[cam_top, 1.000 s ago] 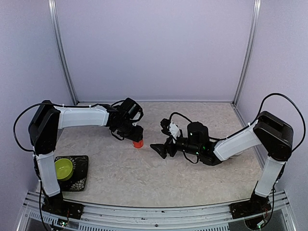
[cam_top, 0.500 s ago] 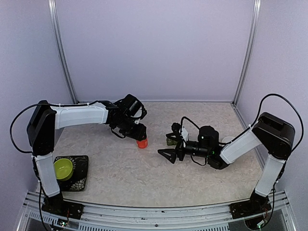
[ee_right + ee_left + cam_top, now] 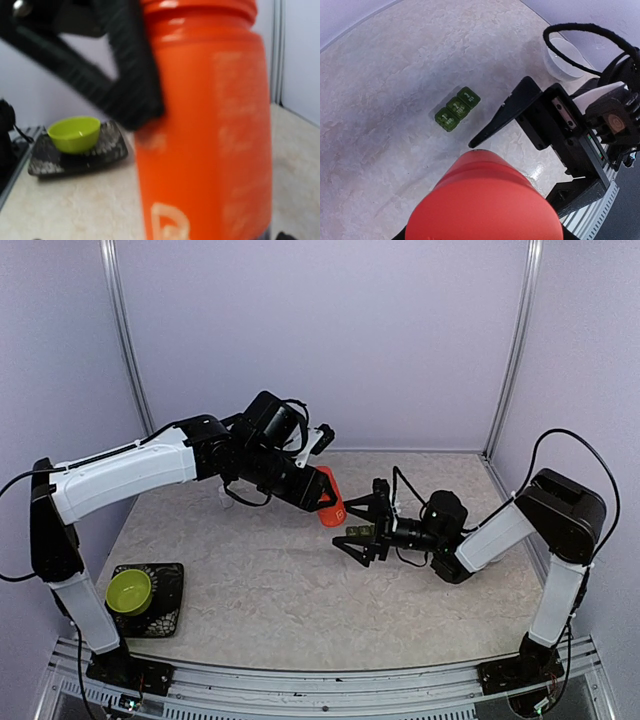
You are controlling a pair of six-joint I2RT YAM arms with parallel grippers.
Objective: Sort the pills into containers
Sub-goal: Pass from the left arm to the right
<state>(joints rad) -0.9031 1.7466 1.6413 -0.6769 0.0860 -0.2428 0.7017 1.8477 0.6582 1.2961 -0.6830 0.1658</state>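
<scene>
At your far left, the lime-green bowl [image 3: 130,588] sits on its dark tray [image 3: 172,578], well apart from the work and not needed for now.

The left arm reaches out across the middle of the table. Your left gripper [image 3: 312,492] is clamped on an orange bottle [image 3: 331,500], which it carries tilted in the air with one end leaning toward the other arm. That looks like an offer, so the free end can be gripped and the bottle handed over.

Below and beyond it, the containers [image 3: 457,108] lie flat on the table as a short row of three green cells. They are well below the right gripper's finger, so anything poured has a long way to fall. You see no pills loose on the table. I judge they are inside the bottle, though the pictures cannot confirm it.

Your right gripper [image 3: 360,530] stands with its fingers spread wide and holds nothing. It faces the bottle at close range, probably ready to close on the bottle's end.

Farthest right, a white bowl [image 3: 563,62] waits behind that arm, untouched.
</scene>
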